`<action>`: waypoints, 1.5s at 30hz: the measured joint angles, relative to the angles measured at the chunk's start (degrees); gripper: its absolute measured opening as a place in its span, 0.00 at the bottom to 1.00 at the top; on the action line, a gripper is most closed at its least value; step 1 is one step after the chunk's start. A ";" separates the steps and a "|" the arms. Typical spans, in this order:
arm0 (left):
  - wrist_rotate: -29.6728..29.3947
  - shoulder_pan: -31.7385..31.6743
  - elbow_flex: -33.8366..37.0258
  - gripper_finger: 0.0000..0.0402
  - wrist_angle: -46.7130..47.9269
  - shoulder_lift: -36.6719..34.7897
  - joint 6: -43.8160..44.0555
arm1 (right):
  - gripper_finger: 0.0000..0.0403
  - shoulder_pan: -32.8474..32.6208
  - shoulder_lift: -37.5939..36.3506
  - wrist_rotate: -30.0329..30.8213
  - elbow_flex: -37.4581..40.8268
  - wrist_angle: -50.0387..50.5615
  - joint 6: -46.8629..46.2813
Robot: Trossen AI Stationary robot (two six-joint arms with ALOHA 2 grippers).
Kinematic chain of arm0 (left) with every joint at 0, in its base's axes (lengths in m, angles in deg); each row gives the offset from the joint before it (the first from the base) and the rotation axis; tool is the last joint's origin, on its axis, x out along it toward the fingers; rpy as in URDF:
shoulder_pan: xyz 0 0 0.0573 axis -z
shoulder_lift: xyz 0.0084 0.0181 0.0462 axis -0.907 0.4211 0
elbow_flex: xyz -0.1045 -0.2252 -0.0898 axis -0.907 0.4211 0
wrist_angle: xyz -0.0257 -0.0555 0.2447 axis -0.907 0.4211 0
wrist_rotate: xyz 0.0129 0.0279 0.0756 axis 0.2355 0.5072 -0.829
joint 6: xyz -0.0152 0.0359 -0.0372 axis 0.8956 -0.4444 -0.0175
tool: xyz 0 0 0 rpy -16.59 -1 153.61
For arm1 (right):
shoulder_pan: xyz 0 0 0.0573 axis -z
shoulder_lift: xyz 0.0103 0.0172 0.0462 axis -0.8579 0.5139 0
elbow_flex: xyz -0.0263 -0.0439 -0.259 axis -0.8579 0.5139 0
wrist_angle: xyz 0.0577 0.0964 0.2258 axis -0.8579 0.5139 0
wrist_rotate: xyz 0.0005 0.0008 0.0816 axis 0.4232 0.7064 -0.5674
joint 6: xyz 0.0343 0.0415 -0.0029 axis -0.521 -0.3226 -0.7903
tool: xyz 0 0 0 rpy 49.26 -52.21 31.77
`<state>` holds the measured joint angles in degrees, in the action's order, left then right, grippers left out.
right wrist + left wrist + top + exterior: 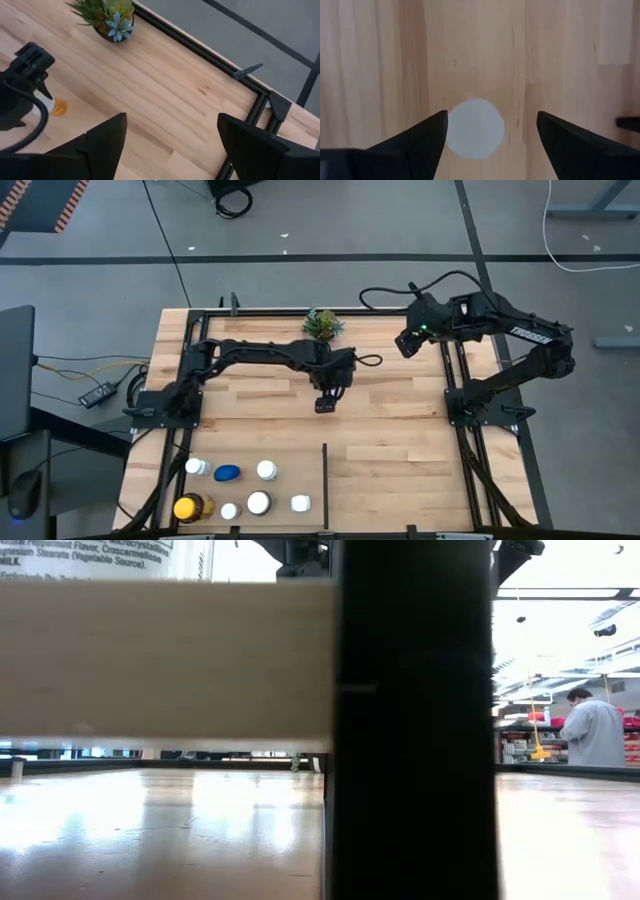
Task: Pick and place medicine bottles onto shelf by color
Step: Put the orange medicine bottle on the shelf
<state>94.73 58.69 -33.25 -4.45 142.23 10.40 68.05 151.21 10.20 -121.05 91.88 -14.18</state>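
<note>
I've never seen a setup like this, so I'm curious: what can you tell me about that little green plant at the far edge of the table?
The potted plant is a small spiky succulent: green pointed leaves with one pale bluish rosette among them, in a dark pot that is mostly hidden by the foliage. It stands upright on the light wooden table, close to the black rail along the far edge, between the two arms. Nothing touches it; neither gripper is near it.

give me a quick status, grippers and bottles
Left gripper open, above a white-capped bottle mid-table. Right gripper open, held up to the right of the plant. Seven bottles grouped left of the divider bar. Nothing in the way.
</note>
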 joint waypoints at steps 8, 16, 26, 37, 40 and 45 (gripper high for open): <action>-1.16 0.52 -0.13 0.78 0.22 1.28 -0.31 | 0.79 -0.15 -0.69 0.12 0.02 0.46 -2.30; -2.84 0.69 0.02 0.78 -2.04 1.61 0.26 | 0.79 -0.16 -0.66 0.10 0.02 0.46 -2.83; -2.93 0.96 0.02 0.78 1.20 1.58 0.26 | 0.79 -0.17 -0.66 0.08 0.02 0.46 -2.73; -1.82 1.27 0.02 0.78 7.12 1.54 -0.76 | 0.79 -0.15 -0.64 0.85 0.02 0.46 -2.68; -1.79 1.50 0.02 0.78 6.35 1.52 -1.64 | 0.79 -0.16 -0.64 0.86 0.02 0.46 -2.57; -1.74 1.44 0.02 0.78 4.58 1.52 -1.36 | 0.79 -0.17 -0.64 0.87 0.02 0.44 -2.03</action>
<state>92.99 60.12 -33.22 0.12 143.75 9.04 67.88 150.56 11.07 -121.03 92.32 -16.21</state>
